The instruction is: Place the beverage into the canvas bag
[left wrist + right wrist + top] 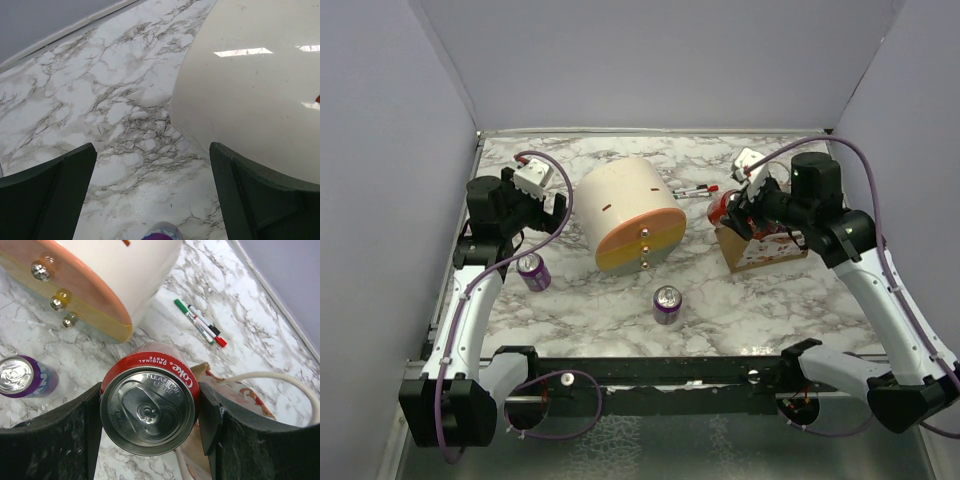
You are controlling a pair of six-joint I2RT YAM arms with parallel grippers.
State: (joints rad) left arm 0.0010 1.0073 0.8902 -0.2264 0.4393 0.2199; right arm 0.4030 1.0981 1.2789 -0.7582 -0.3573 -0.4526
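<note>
Right end effector (150, 400) clamps the red Coke can (145, 415) above the canvas bag's (765, 255) edge, a shift over the opening and release apparently next; left end effector (150, 190) gapes empty.

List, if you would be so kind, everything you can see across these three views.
table: one, white marble with grey veins, under everything
cylinder: one, cream with an orange end, on its side at table centre
purple cans: two, purple; one front centre, the other front left
Coke can: one, red with silver top, in the right pincer by the bag
canvas bag: one, tan-brown, right side of the table
markers: count unclear, green, red and black ends, between cylinder and bag
left pincer: one, dark, open and empty, beside the cylinder
right pincer: one, dark, shut on the Coke can
</note>
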